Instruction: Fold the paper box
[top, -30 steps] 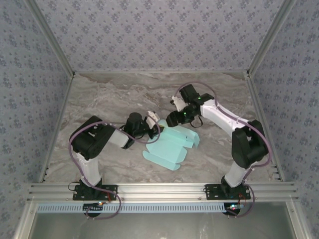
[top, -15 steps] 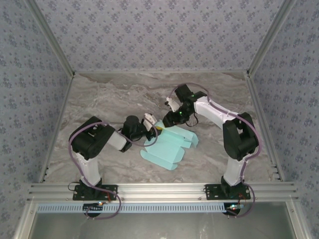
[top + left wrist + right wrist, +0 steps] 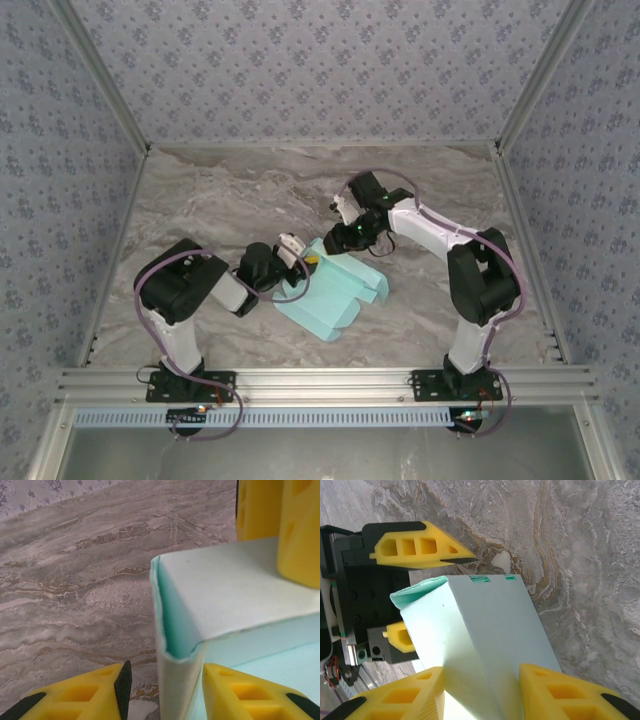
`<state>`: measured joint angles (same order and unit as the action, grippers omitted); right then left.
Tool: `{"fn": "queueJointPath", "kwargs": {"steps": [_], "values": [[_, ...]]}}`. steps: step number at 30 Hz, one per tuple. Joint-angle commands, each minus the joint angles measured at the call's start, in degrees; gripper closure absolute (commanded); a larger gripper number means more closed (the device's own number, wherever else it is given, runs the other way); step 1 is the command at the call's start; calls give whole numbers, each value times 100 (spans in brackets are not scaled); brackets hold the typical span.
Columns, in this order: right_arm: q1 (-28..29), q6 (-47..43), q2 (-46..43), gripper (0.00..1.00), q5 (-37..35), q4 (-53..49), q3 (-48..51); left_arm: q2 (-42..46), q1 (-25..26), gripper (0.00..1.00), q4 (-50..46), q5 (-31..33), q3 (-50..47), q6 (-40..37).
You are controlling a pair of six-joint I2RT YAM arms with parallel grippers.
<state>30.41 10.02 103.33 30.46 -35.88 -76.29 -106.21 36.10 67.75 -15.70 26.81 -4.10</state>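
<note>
On the marbled table point(image 3: 200, 210), the left claw point(image 3: 303, 262) stands open at the left end of the paper box point(image 3: 335, 295). Its yellow fingers point(image 3: 80, 695) straddle a raised, folded corner of the card, and bare table shows between one finger and the card. The pale blue box lies mid-table between the two arms, partly folded with one panel lifted. At that panel's far end the right claw point(image 3: 482, 690) has card filling its gap; whether it pinches cannot be told.
</note>
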Motion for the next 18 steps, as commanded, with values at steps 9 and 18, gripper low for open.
{"fn": "queueJointPath", "kwargs": {"steps": [9,18], "values": [[148,1180,-306,57,-518,745,699,-566,339,79,912,751,349,-89],[406,1636,-674,57,-1136,881,1117,-840,526,92,1285,1308,176,-309]]}}
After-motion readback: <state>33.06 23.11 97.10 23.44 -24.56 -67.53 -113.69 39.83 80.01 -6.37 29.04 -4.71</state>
